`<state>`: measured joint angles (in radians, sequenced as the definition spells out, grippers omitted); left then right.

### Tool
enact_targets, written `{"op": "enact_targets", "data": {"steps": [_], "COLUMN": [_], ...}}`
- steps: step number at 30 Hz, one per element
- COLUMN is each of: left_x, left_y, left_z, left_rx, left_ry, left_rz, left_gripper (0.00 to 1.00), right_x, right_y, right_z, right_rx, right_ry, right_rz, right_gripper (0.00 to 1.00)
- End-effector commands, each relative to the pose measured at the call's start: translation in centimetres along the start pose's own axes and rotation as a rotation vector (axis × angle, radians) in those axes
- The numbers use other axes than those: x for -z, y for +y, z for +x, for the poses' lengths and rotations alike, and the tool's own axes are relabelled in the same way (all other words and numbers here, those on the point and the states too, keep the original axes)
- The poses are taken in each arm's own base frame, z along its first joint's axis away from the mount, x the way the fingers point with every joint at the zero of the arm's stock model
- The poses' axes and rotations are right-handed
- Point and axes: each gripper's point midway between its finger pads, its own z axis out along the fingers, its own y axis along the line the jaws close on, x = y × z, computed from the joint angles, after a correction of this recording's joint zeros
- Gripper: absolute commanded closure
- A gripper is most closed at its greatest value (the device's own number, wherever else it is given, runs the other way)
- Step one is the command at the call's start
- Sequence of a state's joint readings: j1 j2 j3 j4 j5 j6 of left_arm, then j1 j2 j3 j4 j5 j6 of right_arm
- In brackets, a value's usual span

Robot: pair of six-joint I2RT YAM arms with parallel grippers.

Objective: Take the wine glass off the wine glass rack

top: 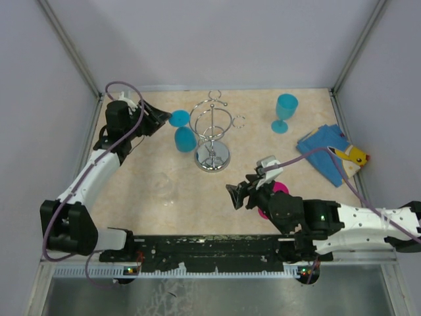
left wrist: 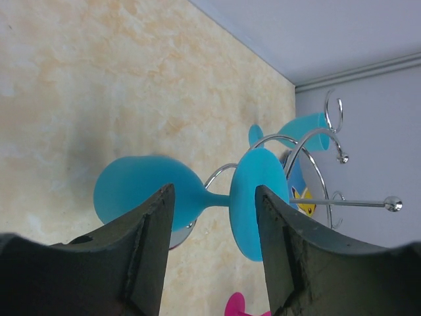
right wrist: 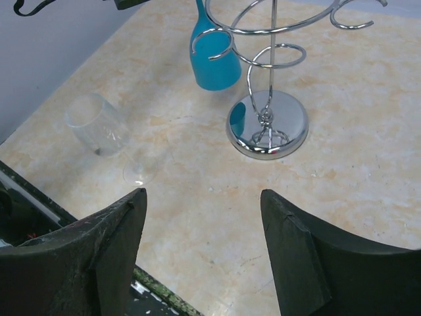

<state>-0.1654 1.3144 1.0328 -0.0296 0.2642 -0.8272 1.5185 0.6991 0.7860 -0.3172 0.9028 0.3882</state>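
Note:
The chrome wine glass rack (top: pixel 212 135) stands mid-table. A blue wine glass (top: pixel 183 133) hangs upside down from a loop arm on its left side, with its foot up and its bowl down. In the left wrist view the glass (left wrist: pixel 138 191) lies across the frame, its thin stem in line with the gap between the fingers. My left gripper (top: pixel 163 119) is right beside the foot, jaws apart, and I see no touch on the glass. My right gripper (top: pixel 235 195) hovers open over bare table in front of the rack (right wrist: pixel 268 124), holding nothing.
A clear wine glass (top: pixel 166 186) stands upright near the front left. A second blue glass (top: pixel 285 112) stands upright at the back right. A blue cloth (top: pixel 323 148) and a yellow toy (top: pixel 356 157) lie at the right edge. A pink object (top: pixel 281 189) sits by the right arm.

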Motion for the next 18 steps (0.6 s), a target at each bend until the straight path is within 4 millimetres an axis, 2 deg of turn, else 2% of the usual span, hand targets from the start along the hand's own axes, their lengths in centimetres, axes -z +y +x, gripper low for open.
{"op": "enact_targets", "data": {"steps": [1,4,11,18], "left_x": [-0.6,-0.6,-0.4,-1.0], "left_y": [-1.3,-1.4,-2.5,-2.0], "left_z": [0.1,0.0,-0.3,0.8], "left_rx": [0.015,0.012,0.007,0.035], "left_ry": [0.024,0.016,0.016,0.065], "left_rz": [0.085,0.089,0.131,0.137], "left_gripper": [0.42,0.43,0.54,0.60], "right_x": [0.3,0.5,0.5,0.9], "right_y": [-0.6,-0.8,-1.2,-2.4], "right_z": [-0.6,-0.6,-0.3,0.0], "right_rx": [-0.028,-0.035,-0.047,-0.067], "right_ry": [-0.023,-0.031,-0.042,-0.048], "right_rz": [0.022,0.021,0.027,0.064], "right_gripper": [0.30,0.30,0.30,0.30]}}
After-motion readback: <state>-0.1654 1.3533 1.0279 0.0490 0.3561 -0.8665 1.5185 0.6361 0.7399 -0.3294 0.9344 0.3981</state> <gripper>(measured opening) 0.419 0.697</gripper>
